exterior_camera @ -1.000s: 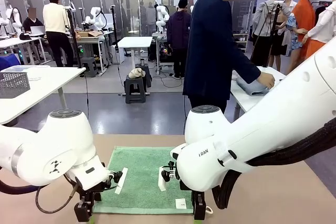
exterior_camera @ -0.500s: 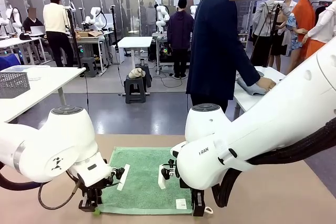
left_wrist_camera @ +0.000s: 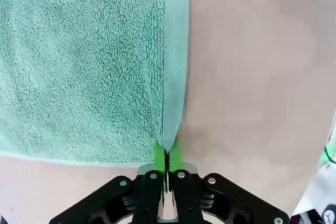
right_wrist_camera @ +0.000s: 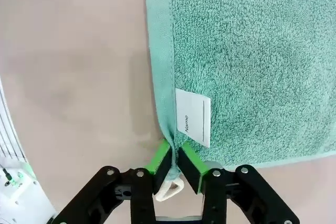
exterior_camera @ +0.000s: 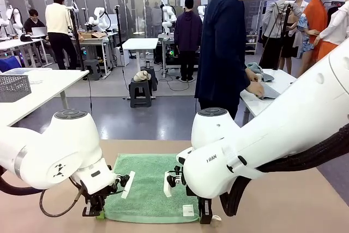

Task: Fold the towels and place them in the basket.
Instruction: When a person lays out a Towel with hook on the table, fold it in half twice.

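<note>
Both near corners of the flat mid-green terry towel [exterior_camera: 147, 185] are pinched tight: left gripper [left_wrist_camera: 167, 153] on one, right gripper [right_wrist_camera: 175, 157] beside the white label [right_wrist_camera: 193, 117].

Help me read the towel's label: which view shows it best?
The right wrist view: the white label lies close up, its word "Name" legible. The front view gives a tiny patch at the near edge of the green towel. The left wrist view faces the towel's other corner.

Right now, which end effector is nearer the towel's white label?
Right. The right end effector grips the towel corner beside the label; the left end effector grips the other corner.
</note>
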